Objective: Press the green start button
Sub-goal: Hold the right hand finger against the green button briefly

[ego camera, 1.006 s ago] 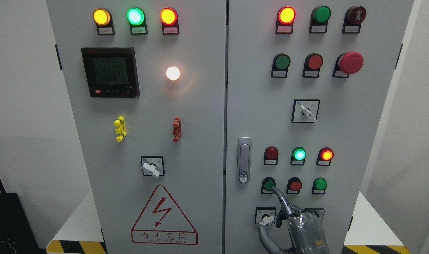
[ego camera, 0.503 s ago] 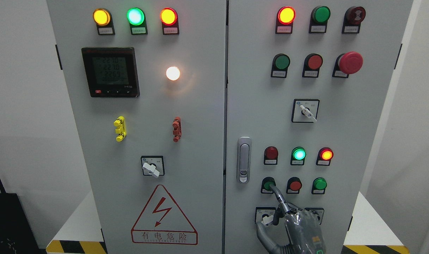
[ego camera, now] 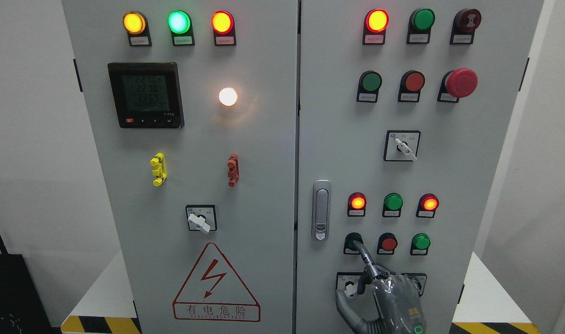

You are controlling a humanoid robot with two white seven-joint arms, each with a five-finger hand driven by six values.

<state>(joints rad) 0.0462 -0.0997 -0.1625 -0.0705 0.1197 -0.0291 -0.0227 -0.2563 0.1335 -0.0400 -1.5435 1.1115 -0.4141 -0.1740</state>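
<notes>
One hand (ego camera: 388, 297) in view, right, rising from bottom edge of cabinet's right door (ego camera: 338, 139); index fingertip (ego camera: 358, 246) extended onto green start button (ego camera: 353, 242), lower-left of button row, other fingers curled, grasping nothing. Risk: tip sliding sideways onto adjacent red button (ego camera: 388, 243); wrist brushing selector switch (ego camera: 350, 288) below.

- Cabinet (ego camera: 263, 153), centre frame: matt grey painted metal.
- Door handle (ego camera: 321, 209), lower centre: shiny chrome-like metal.
- Right hand (ego camera: 393, 297), bottom: glossy grey plastic shell.
- Emergency stop (ego camera: 462, 82), upper right: smooth red plastic.
</notes>
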